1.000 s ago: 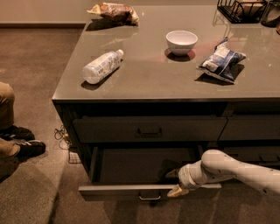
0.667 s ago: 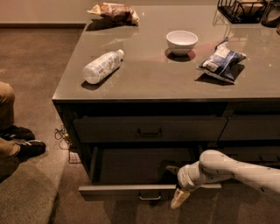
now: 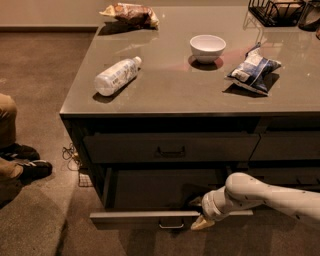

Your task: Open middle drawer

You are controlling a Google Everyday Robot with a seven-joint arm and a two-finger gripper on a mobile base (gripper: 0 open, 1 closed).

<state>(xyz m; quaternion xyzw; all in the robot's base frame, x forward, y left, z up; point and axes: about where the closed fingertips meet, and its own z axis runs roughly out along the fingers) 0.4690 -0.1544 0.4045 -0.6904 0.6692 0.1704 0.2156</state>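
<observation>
Counter (image 3: pixel 200 95): big grey-topped island, fills most of view; all places below given rel. to it.

Middle drawer (image 3: pixel 135 216): second tier down on counter's front face, left bay. Stands well out from the face; dark inner box visible behind the flat front. Judged: task nearly or fully done, maybe a bit more travel left on the slides.

Top drawer (image 3: pixel 125 147): directly under counter edge, closed, own pull at centre.

Arm (image 3: pixel 272 196): white, comes in from counter's lower right, runs across the open box toward the drawer front.

Person's leg and shoe (image 3: pixel 22 167): on floor off counter's left side, well apart from drawer.

On counter top: wire basket (image 3: pixel 272 10) back right corner; snack bag (image 3: pixel 131 13) back left; blue chip bag (image 3: pixel 252 70) right of centre; plastic bottle (image 3: pixel 116 76) lying on side, front left; white bowl (image 3: pixel 207 47) mid-top.

Gripper (image 3: pixel 202 223): at drawer front's top edge, just right of the pull. Roughly half open and closing, not yet gripping anything.

Pull handle (image 3: pixel 171 225): small, silvery, centre of front, lower edge.

Handling (judgement): rigid box, looks empty so light-ish, slides straight only. Best hold = centre pull; off-centre force could rack it on the rails.
</observation>
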